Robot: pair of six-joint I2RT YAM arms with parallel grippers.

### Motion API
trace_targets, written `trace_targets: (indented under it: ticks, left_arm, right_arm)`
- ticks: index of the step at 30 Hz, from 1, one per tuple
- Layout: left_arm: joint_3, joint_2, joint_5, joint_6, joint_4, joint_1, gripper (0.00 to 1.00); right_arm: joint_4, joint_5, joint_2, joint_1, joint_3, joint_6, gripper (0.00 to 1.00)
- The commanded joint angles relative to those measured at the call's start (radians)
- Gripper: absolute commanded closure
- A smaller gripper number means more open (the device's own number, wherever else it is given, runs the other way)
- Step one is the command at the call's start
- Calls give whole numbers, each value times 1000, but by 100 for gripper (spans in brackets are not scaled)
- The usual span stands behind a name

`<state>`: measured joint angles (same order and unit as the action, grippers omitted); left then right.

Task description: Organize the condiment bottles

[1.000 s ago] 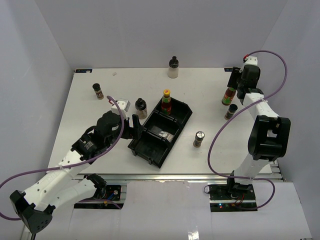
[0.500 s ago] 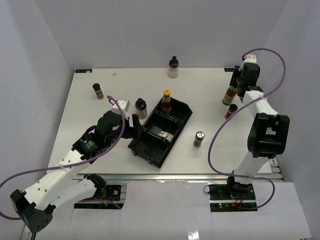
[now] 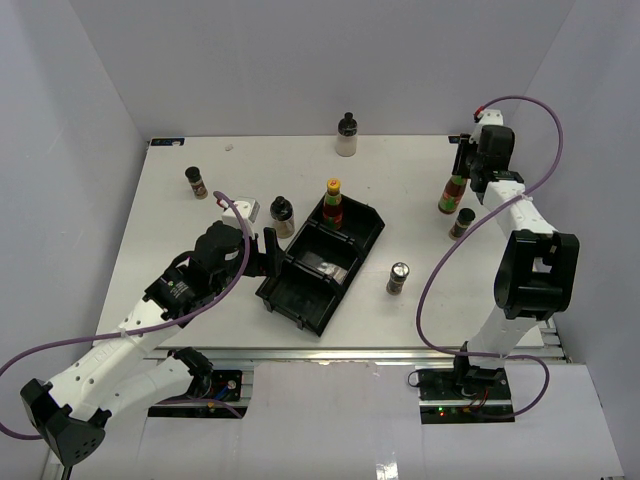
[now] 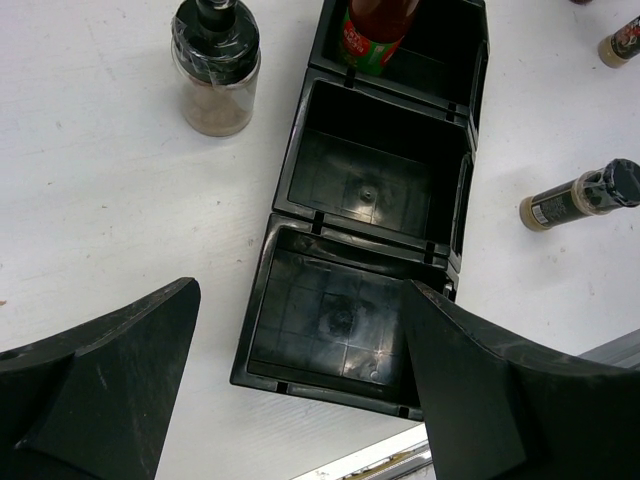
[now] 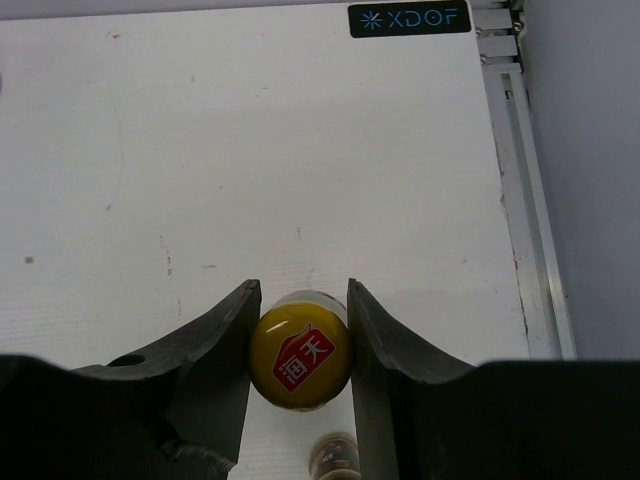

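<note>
Red-sauce bottle [image 5: 300, 360] stands upright, cap up, in right gripper [image 5: 300, 300].

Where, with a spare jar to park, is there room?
Bare: the far stretch between the dark jar and the cream bottle; the near strip right of the silver-lidded jar; the two nearer compartments of the tray. Crowded: the tray's left side, with the left gripper and a black-capped jar, and round the right gripper gripping a sauce bottle.

So the right claw [image 5: 300, 328] has squeezed shut on the red bottle [image 3: 452, 192], and arm and bottle have slid a bit left on the tabletop, further from the dark jar [image 3: 462, 222].
</note>
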<state>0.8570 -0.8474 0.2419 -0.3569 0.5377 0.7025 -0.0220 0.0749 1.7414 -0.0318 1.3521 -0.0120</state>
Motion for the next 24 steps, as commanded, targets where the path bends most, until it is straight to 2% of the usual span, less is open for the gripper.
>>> trace_targets:
  ticks: [1, 13, 19, 24]
  left_arm:
    - [-13, 13, 17, -2, -8, 0, 7]
    - [-16, 8, 31, -10, -7, 0, 7]
    - [-16, 4, 34, -13, -4, 0, 7]
    - [-16, 3, 38, -19, -5, 0, 7]
  right_arm:
    - [39, -21, -76, 53, 30, -39, 92]
    - [39, -21, -170, 185, 44, -65, 92]
    - [30, -71, -251, 235, 38, -53, 92]
    - [47, -193, -323, 271, 16, -7, 92]
